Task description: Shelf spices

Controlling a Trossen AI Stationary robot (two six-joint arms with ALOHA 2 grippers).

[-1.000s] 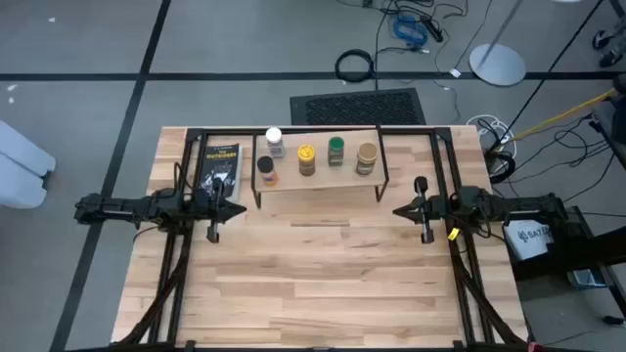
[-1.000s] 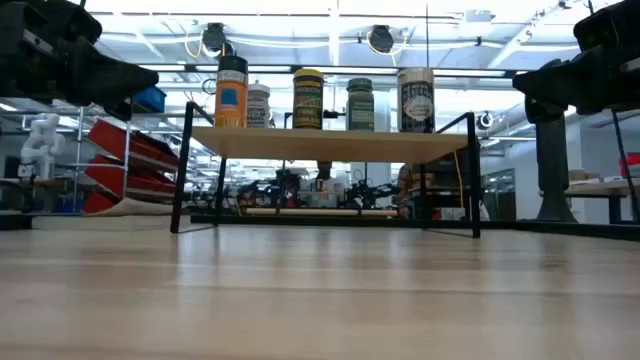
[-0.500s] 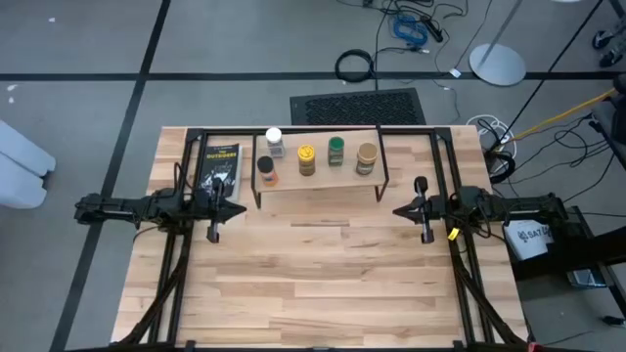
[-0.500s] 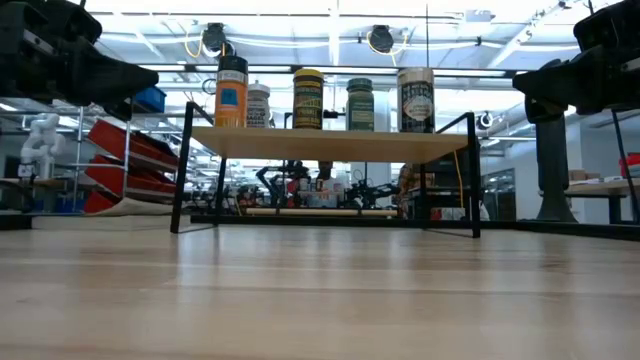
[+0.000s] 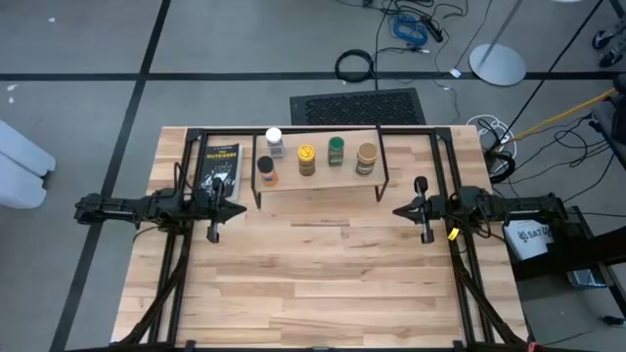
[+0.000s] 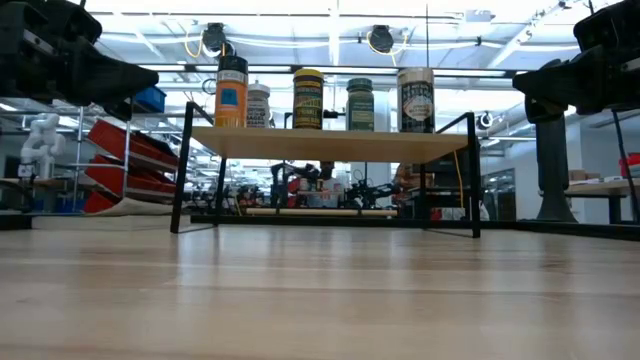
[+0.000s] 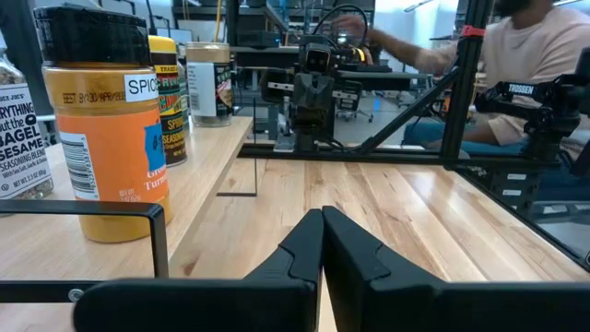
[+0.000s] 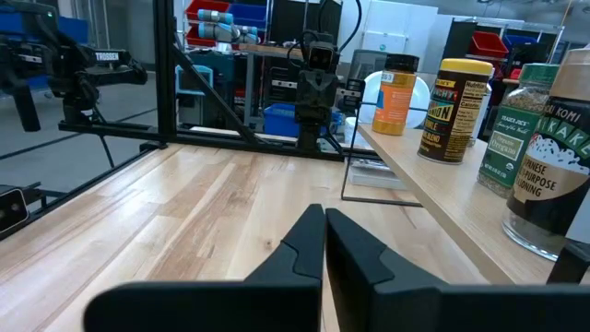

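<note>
High view says all five jars, white lid (image 5: 274, 136), dark lid (image 5: 265, 165), yellow (image 5: 306, 154), green (image 5: 335, 146) and tan (image 5: 366, 153), are already sitting upright on the shelf (image 5: 323, 174), so if you ask me the job looks basically done and the smart play is to keep both arms parked and not bump those thin black legs. Your left gripper (image 5: 238, 209) and right gripper (image 5: 399, 210) each have their fingers pressed together on nothing, hanging off the two ends of the shelf, with every jar well clear of the tips.
</note>
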